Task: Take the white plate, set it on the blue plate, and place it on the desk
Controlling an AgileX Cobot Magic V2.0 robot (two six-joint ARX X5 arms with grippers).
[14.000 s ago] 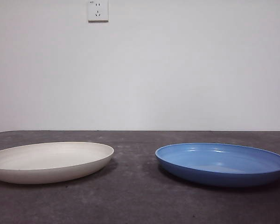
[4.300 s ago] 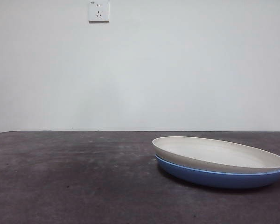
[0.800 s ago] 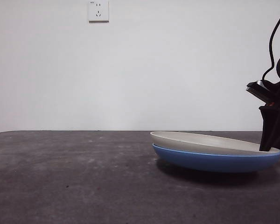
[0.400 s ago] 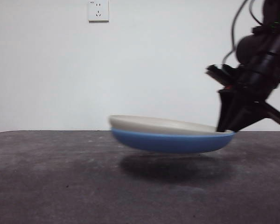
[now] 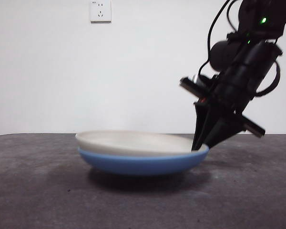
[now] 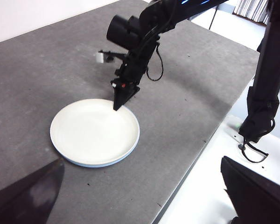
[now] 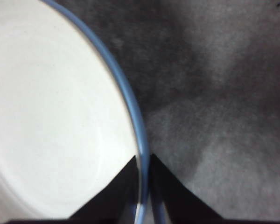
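The white plate lies nested in the blue plate at the middle of the desk. The stack sits low, at or just above the desk, with its shadow close under it. My right gripper comes down from the upper right and is shut on the right rim of both plates. The right wrist view shows its jaws pinching the blue rim beside the white plate. The left wrist view shows the stack from high up. My left gripper is open and empty, far above.
A wall socket is on the white wall behind. The desk's edge runs near the stack in the left wrist view. A black stand rises beyond that edge.
The right gripper has carried the stacked plates left and lower, from raised at the right to the desk's middle. Long before, the white plate lay alone on the left.
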